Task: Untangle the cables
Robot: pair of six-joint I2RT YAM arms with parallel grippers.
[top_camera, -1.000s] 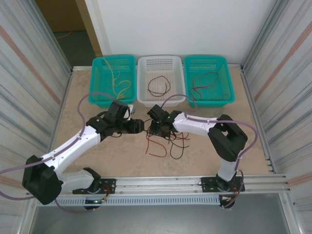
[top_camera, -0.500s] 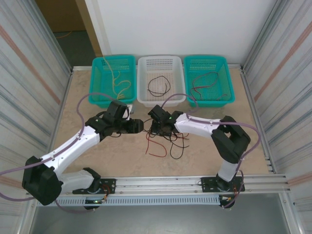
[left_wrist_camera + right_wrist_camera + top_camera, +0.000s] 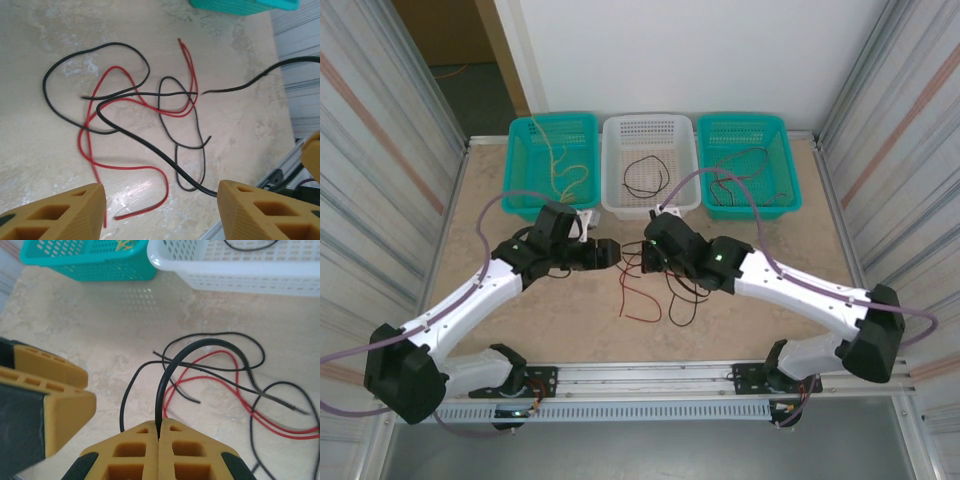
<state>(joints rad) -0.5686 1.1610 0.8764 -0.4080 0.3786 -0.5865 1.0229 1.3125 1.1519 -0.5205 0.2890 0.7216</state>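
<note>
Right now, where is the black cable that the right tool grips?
In the right wrist view, the black cable leaves the shut right tool and arches above the red cable, near the white basket.

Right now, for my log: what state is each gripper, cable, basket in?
Left gripper: open.
Right gripper: shut on thick black cable.
Loose red and black cables: tangled.
Left teal mesh basket: yellow cable inside.
White mesh basket: black cable inside.
Right teal basket: red, black cables inside.

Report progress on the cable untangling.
Done: pale yellow cable in the left teal basket, a black strand in the white basket, more in the right teal basket. In hand: right tool shut on a black cable; left tool open. Left: the red-and-black tangle on the table.
</note>
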